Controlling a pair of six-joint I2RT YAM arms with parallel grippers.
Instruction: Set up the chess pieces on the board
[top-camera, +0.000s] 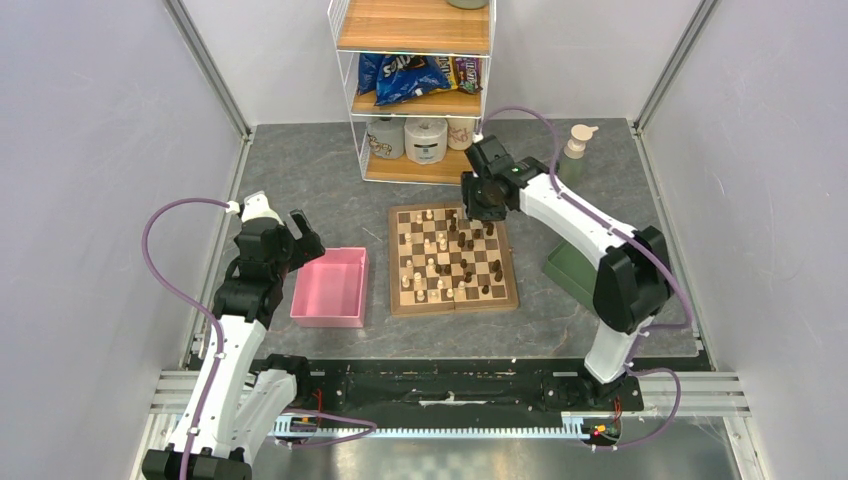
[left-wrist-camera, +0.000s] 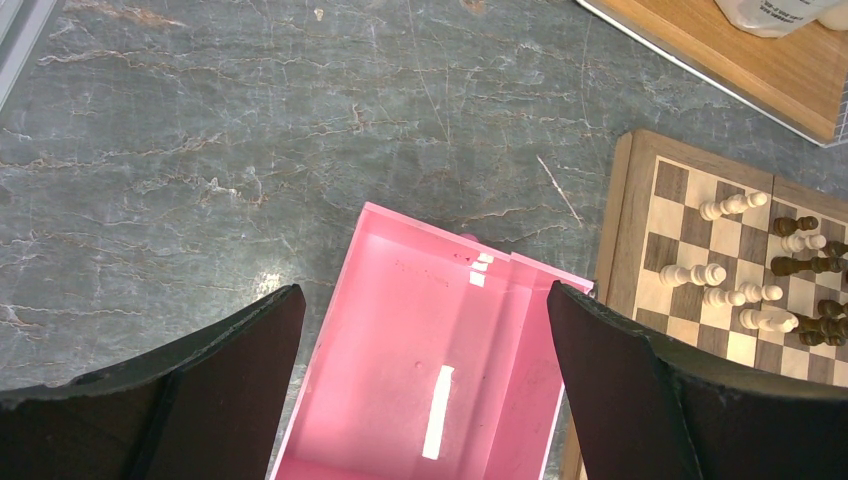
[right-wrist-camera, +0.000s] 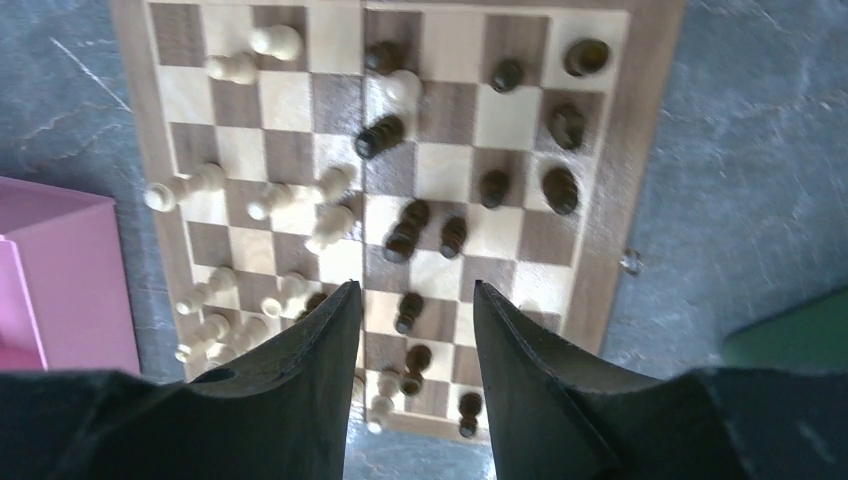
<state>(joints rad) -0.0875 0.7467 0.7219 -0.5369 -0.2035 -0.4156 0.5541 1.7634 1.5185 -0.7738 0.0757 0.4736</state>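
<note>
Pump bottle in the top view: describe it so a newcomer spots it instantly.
Find the white wire shelf at the back of the table. Right of it, on the table itself, stands the pump bottle. Unlike the squat tubs inside the shelf, it is slim and grey-green, with a beige pump head.

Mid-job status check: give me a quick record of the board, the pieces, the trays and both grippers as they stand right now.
board: lies between pink tray and green tray
chess pieces: scattered over the squares, cream mostly on the left half, dark on the right, not in starting rows
pink tray: no pieces visible inside
green tray: partly hidden by the right arm
left gripper: open, above pink tray, holding nothing
right gripper: open, above the board's far edge, nothing between its fingers
</note>
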